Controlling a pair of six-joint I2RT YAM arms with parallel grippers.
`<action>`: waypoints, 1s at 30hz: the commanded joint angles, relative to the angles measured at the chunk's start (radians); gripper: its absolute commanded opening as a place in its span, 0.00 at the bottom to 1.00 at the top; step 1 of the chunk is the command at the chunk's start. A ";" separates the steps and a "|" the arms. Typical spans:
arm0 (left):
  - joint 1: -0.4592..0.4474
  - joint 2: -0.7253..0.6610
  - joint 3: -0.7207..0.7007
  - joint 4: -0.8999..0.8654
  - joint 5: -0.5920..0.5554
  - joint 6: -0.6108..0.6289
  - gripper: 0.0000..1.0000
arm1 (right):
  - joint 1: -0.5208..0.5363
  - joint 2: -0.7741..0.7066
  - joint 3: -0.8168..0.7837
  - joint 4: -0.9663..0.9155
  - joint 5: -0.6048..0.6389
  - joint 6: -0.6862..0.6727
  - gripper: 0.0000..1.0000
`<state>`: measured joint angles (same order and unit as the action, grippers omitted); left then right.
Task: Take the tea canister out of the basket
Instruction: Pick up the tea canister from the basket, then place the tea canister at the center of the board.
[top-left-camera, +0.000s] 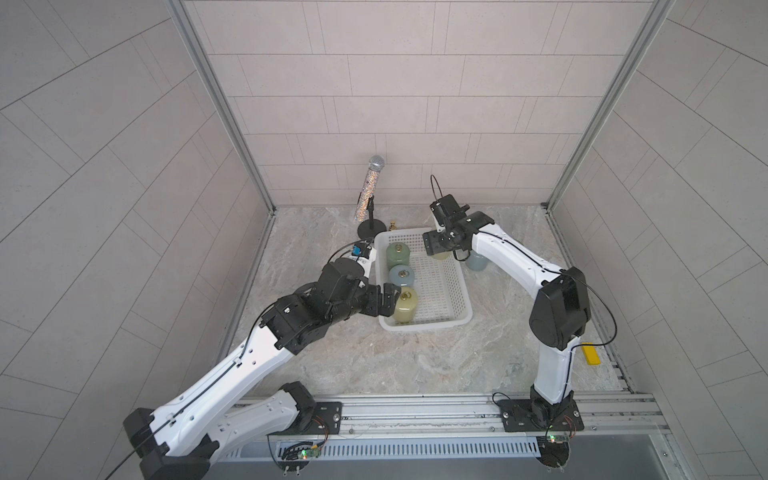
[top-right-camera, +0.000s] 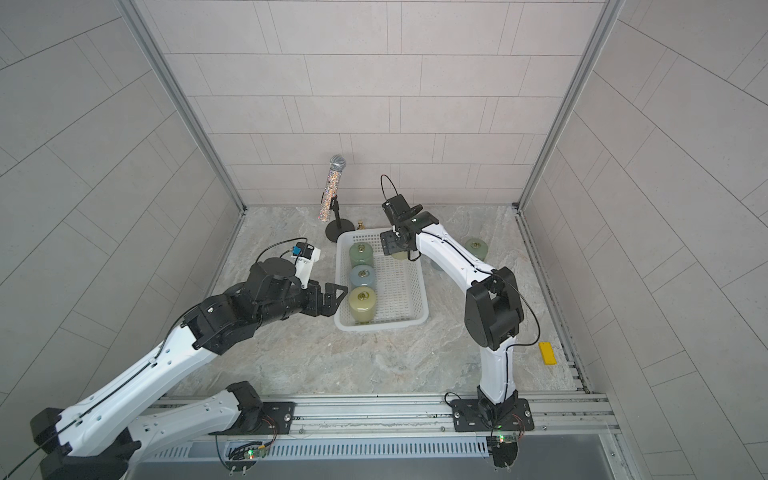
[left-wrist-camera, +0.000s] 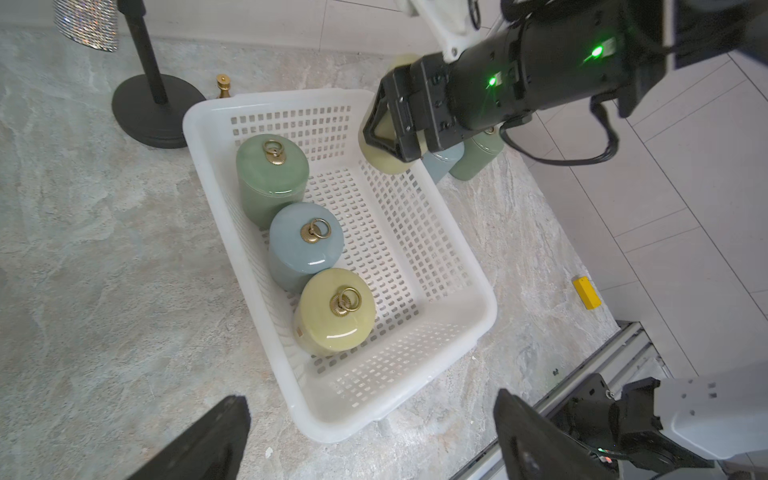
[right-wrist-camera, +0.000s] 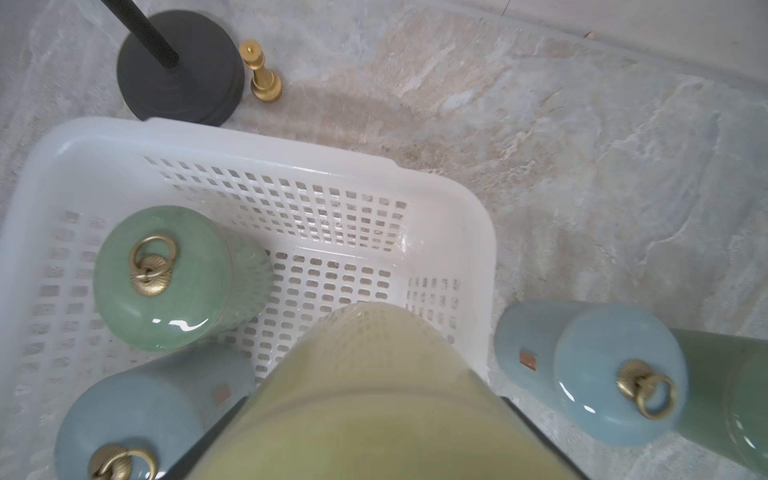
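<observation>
The white lattice basket (top-left-camera: 424, 328) (top-right-camera: 382, 326) lies mid-table. My right gripper (top-left-camera: 440, 249) (right-wrist-camera: 374, 432) is shut on a pale yellow tea canister (top-left-camera: 441, 255) (left-wrist-camera: 384, 160) (right-wrist-camera: 374, 395), held above the basket's far right corner. A green canister (left-wrist-camera: 272, 174), a blue one (left-wrist-camera: 305, 245) and a yellow one (left-wrist-camera: 336, 311) stand in a row along the basket's left wall. My left gripper (top-left-camera: 388, 299) (left-wrist-camera: 370, 444) hovers open and empty by the basket's near left side.
A blue canister (right-wrist-camera: 602, 374) and a green one (top-right-camera: 475, 248) stand on the table just right of the basket. A glittery microphone on a black stand (top-left-camera: 368, 193) and a small gold piece (top-left-camera: 392, 226) sit behind it. A yellow block (top-left-camera: 591, 353) lies at the right edge.
</observation>
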<state>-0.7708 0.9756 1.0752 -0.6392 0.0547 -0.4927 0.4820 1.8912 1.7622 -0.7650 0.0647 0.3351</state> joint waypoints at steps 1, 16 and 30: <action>-0.003 0.017 0.034 0.027 0.078 0.028 1.00 | -0.028 -0.102 -0.020 -0.010 0.036 0.034 0.83; -0.049 0.136 0.071 0.097 0.209 0.053 1.00 | -0.361 -0.304 -0.241 -0.025 0.021 0.060 0.82; -0.087 0.237 0.133 0.171 0.237 0.075 1.00 | -0.661 -0.261 -0.285 0.037 0.069 0.094 0.83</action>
<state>-0.8516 1.2114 1.1782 -0.5014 0.2775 -0.4408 -0.1513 1.6268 1.4414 -0.7849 0.0875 0.4061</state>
